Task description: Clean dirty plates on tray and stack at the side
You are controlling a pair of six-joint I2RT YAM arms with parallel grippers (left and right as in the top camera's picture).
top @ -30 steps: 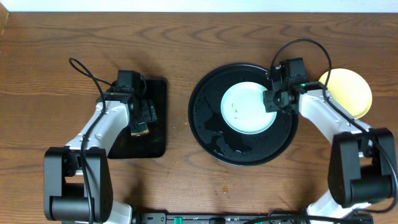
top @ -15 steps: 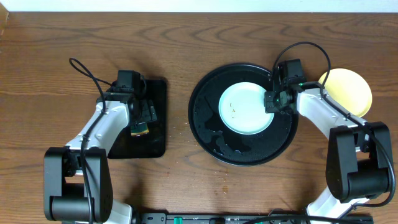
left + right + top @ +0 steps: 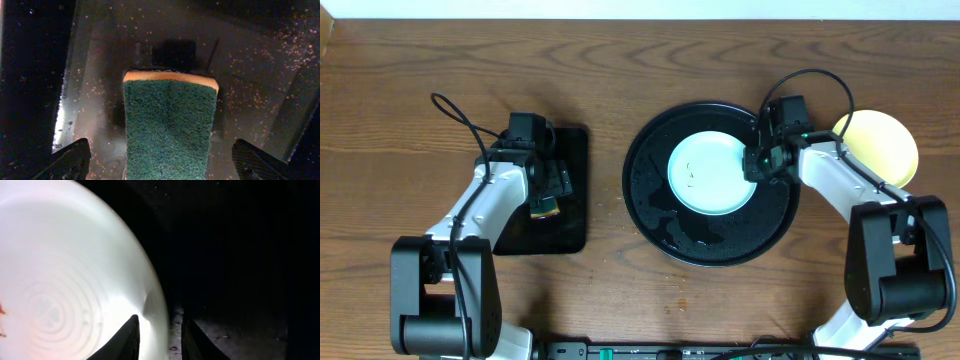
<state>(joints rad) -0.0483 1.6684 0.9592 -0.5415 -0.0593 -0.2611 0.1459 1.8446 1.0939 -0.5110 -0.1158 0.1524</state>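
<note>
A pale blue plate (image 3: 708,173) with a few small specks lies in the round black tray (image 3: 650,215), a little above its middle. My right gripper (image 3: 757,163) is at the plate's right edge. In the right wrist view its jaws (image 3: 160,322) straddle the plate's (image 3: 65,280) rim, one finger over the inside and one outside above the tray (image 3: 240,255), with a narrow gap left beside the rim. A pale yellow plate (image 3: 880,145) rests on the table right of the tray. My left gripper (image 3: 160,160) is open wide over a green-and-yellow sponge (image 3: 170,130), not touching it.
The sponge (image 3: 545,208) lies on a small rectangular black tray (image 3: 570,225) at the left, wet and flecked with crumbs. The round tray's floor shows water patches below the plate. Bare wooden table lies between the two trays.
The blue plate has slid a little to the left in the round tray, with the right gripper still at its rim. The left arm has not moved.
</note>
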